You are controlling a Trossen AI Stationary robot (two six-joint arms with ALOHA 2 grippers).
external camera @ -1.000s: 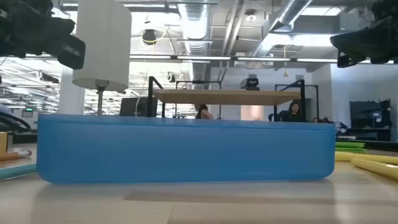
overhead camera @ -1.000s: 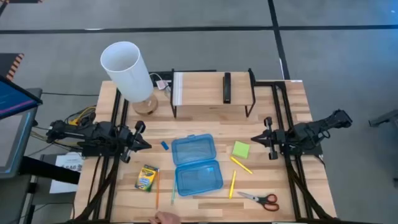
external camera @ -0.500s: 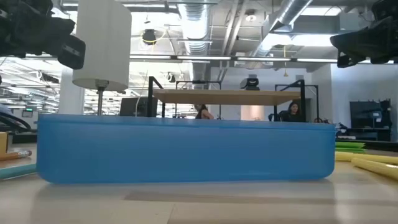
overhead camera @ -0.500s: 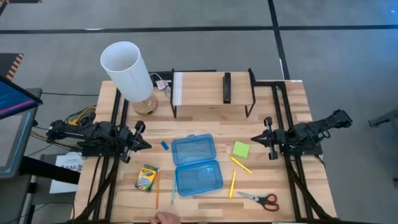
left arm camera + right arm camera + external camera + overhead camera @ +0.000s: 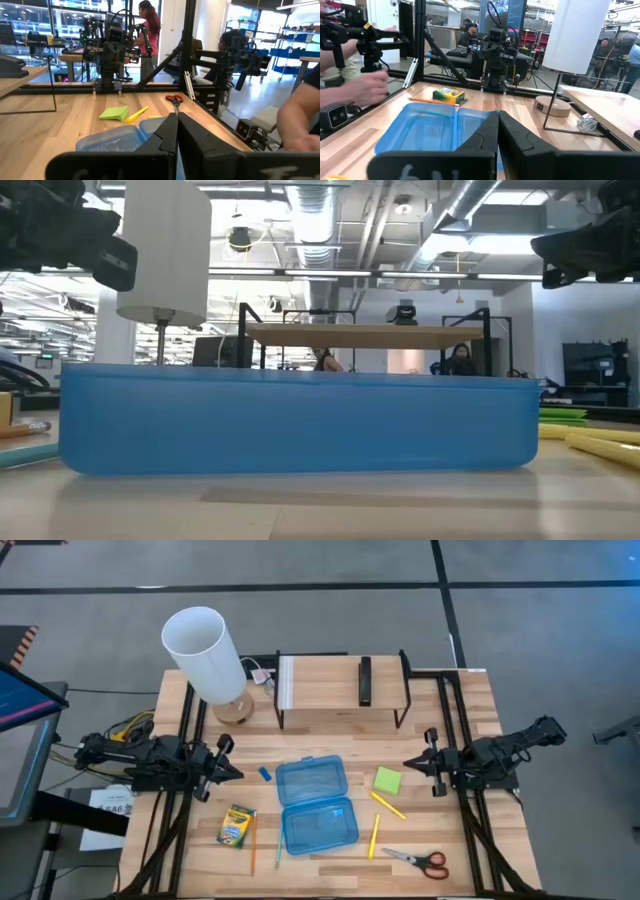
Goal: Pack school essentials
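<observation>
The school essentials lie scattered on the wooden table (image 5: 470, 710) around an open blue translucent plastic case (image 5: 314, 805), none of them inside it. On the case's left sit the yellow-green crayon box (image 5: 236, 825), an orange pencil (image 5: 253, 856) just beside it, and a tiny blue eraser (image 5: 265, 774) nearer the left arm. The printing on the crayon box's face is too small to read. On the case's right are the lime-green sticky-note pad (image 5: 387, 780), two yellow pencils (image 5: 388, 805) below it, and the red-handled scissors (image 5: 418, 859) near the table's front edge.

The left gripper (image 5: 233, 771) hangs at the table's left side, its fingers pressed together and holding nothing. The right gripper (image 5: 409, 763) hangs at the right side, likewise clenched and empty; both are well apart from the items.

Farther back stand a white cylindrical lamp (image 5: 206, 655) and a black-framed wooden shelf (image 5: 340, 682). A person's forearm (image 5: 350, 92) reaches in beside the table's edge.
</observation>
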